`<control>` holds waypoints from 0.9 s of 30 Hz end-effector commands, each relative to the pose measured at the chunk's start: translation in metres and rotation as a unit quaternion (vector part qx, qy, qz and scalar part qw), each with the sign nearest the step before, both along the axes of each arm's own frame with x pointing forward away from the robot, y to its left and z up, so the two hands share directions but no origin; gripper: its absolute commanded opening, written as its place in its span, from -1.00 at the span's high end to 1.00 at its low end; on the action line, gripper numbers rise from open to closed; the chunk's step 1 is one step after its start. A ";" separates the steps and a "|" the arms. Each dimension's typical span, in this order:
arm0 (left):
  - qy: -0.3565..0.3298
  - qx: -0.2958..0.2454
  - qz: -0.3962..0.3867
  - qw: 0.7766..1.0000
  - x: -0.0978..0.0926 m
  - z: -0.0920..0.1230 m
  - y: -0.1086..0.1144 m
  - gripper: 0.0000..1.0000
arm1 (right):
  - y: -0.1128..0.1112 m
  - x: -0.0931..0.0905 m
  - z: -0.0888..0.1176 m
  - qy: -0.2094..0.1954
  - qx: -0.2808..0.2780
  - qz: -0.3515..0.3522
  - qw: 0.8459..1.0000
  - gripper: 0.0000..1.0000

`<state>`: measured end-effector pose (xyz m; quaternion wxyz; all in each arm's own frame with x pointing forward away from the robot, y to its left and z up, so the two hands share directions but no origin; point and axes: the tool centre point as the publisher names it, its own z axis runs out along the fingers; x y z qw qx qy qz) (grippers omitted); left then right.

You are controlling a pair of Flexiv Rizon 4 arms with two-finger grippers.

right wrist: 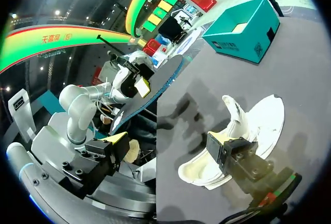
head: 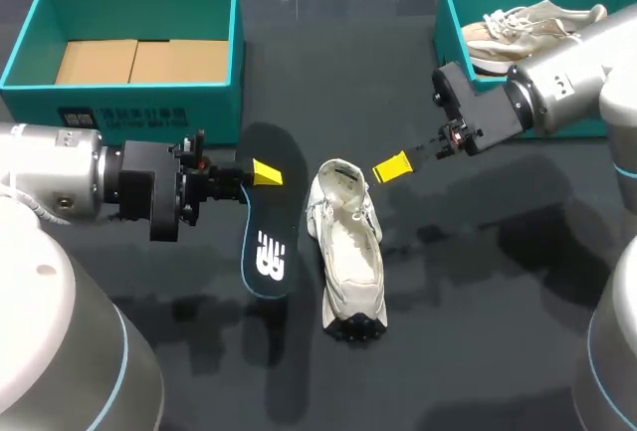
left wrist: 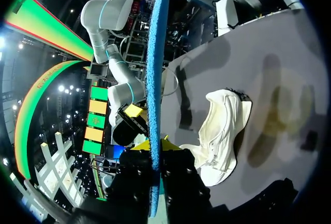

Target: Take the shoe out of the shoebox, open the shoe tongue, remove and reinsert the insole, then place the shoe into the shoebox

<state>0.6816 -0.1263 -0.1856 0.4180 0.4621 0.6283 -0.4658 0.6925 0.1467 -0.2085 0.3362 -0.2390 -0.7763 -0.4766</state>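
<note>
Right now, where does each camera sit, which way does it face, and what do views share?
Head view: above and behind, facing down on the table; both arms show.
Left wrist: looks along its jaws, shut on the insole; shoe beside.
Right wrist: looks along open jaws toward the shoe.
All share shoe and insole.

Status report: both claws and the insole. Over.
Left claw shut on insole, out of shoe. Right claw open, empty, beside shoe. Shoe lying on table, nothing in the way.
</note>
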 end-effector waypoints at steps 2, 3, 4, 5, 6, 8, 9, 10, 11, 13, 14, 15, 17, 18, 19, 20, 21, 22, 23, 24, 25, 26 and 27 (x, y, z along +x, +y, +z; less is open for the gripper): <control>0.025 0.010 0.004 1.000 -0.019 0.008 0.003 1.00 | -0.014 -0.023 0.015 -0.105 -0.080 0.031 0.991 -1.00; 0.040 0.009 0.010 0.999 -0.022 0.007 0.001 1.00 | -0.016 -0.025 0.013 -0.108 -0.087 0.036 0.990 -1.00; 0.059 0.003 0.001 0.998 -0.026 0.007 0.000 1.00 | -0.020 -0.027 0.011 -0.115 -0.107 0.034 0.987 -1.00; 0.076 -0.006 -0.005 0.997 -0.030 0.007 -0.002 1.00 | -0.023 -0.030 0.008 -0.125 -0.133 0.033 0.983 -1.00; 0.083 -0.011 -0.004 0.996 -0.034 0.005 -0.004 1.00 | -0.026 -0.032 0.003 -0.121 -0.148 0.031 0.981 -1.00; 0.076 -0.011 -0.001 0.997 -0.037 0.004 -0.005 1.00 | -0.030 -0.035 -0.003 -0.126 -0.157 0.044 0.979 -1.00; 0.076 -0.011 -0.001 0.997 -0.037 0.004 -0.005 1.00 | -0.030 -0.035 -0.003 -0.126 -0.157 0.044 0.979 -1.00; 0.076 -0.011 -0.001 0.997 -0.037 0.004 -0.005 1.00 | -0.030 -0.035 -0.003 -0.126 -0.157 0.044 0.979 -1.00; 0.076 -0.011 -0.001 0.997 -0.037 0.004 -0.005 1.00 | -0.030 -0.035 -0.003 -0.126 -0.157 0.044 0.979 -1.00; 0.076 -0.011 -0.001 0.997 -0.037 0.004 -0.005 1.00 | -0.030 -0.035 -0.003 -0.126 -0.157 0.044 0.979 -1.00; 0.076 -0.011 -0.001 0.997 -0.037 0.004 -0.005 1.00 | -0.030 -0.035 -0.003 -0.126 -0.157 0.044 0.979 -1.00; 0.076 -0.011 -0.001 0.997 -0.037 0.004 -0.005 1.00 | -0.030 -0.035 -0.003 -0.126 -0.157 0.044 0.979 -1.00; 0.076 -0.011 -0.001 0.997 -0.037 0.004 -0.005 1.00 | -0.030 -0.035 -0.003 -0.126 -0.157 0.044 0.979 -1.00; 0.076 -0.011 -0.001 0.997 -0.037 0.004 -0.005 1.00 | -0.030 -0.035 -0.003 -0.126 -0.157 0.044 0.979 -1.00; 0.076 -0.011 -0.001 0.997 -0.037 0.004 -0.005 1.00 | -0.030 -0.035 -0.003 -0.126 -0.157 0.044 0.979 -1.00; 0.076 -0.011 -0.001 0.997 -0.037 0.004 -0.005 1.00 | -0.030 -0.035 -0.003 -0.126 -0.157 0.044 0.979 -1.00; 0.076 -0.011 -0.001 0.997 -0.037 0.004 -0.005 1.00 | -0.030 -0.035 -0.003 -0.126 -0.157 0.044 0.979 -1.00; 0.097 -0.026 -0.004 0.995 -0.039 0.002 -0.007 1.00 | -0.032 -0.039 -0.003 -0.157 -0.156 0.059 0.973 -1.00; 0.106 -0.034 -0.006 0.994 -0.043 0.001 -0.008 1.00 | -0.035 -0.047 -0.007 -0.176 -0.159 0.071 0.969 -1.00; 0.116 -0.038 -0.008 0.992 -0.047 0.001 -0.009 1.00 | -0.038 -0.052 -0.010 -0.193 -0.162 0.079 0.965 -1.00; 0.124 -0.039 -0.010 0.992 -0.052 0.000 -0.010 1.00 | -0.040 -0.057 -0.013 -0.214 -0.165 0.090 0.959 -1.00; 0.132 -0.041 -0.013 0.990 -0.056 0.000 -0.011 1.00 | -0.043 -0.061 -0.017 -0.228 -0.166 0.100 0.954 -1.00; 0.141 -0.045 -0.016 0.989 -0.060 0.000 -0.012 1.00 | -0.045 -0.064 -0.021 -0.229 -0.168 0.104 0.953 -1.00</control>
